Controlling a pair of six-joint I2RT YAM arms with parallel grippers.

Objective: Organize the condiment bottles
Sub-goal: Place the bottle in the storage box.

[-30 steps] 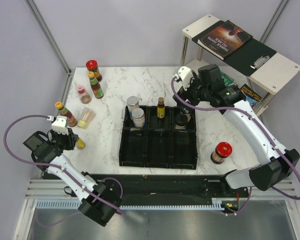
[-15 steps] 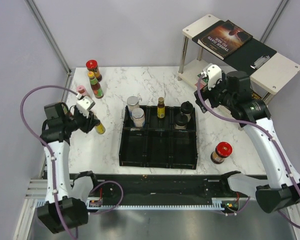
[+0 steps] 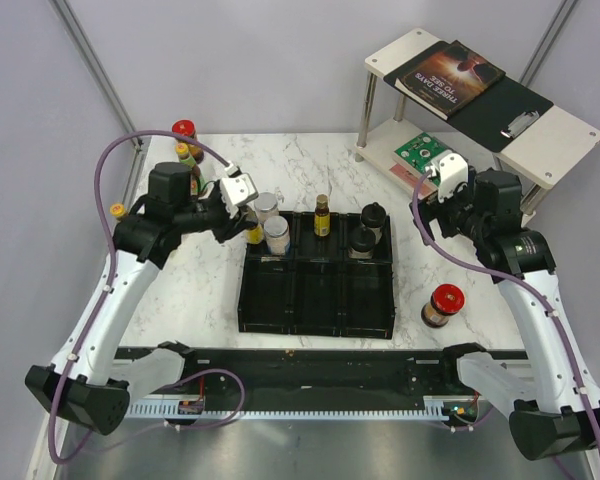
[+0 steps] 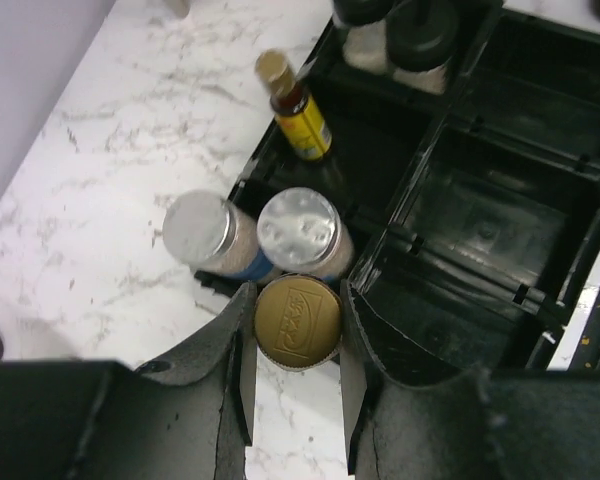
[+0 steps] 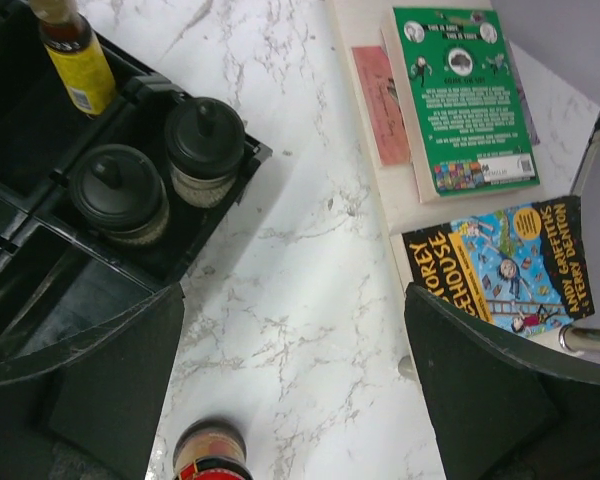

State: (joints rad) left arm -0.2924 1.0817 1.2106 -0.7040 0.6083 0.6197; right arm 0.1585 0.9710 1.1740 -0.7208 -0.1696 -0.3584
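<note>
My left gripper (image 3: 245,222) is shut on a small gold-capped bottle with a yellow label (image 4: 297,319). It holds the bottle at the back left corner of the black tray (image 3: 315,300), right next to two silver-lidded jars (image 4: 197,226) (image 4: 297,222). The tray's back row also holds a slim dark bottle (image 3: 322,215) and two black-lidded jars (image 3: 373,217) (image 3: 361,240). My right gripper (image 3: 432,203) is open and empty above the table, right of the tray. A red-capped jar (image 3: 442,305) stands right of the tray and shows in the right wrist view (image 5: 210,455).
A red-capped jar (image 3: 184,130) and a sauce bottle (image 3: 185,153) stand at the far left, partly behind my left arm. A yellow cap (image 3: 117,209) shows by the left edge. Books (image 5: 465,95) (image 5: 505,265) lie on a low shelf at the right.
My left arm swung from the table's left side to the tray's back left corner, carrying the bottle. My right gripper let go of a black-lidded jar in the tray and drew back right.
</note>
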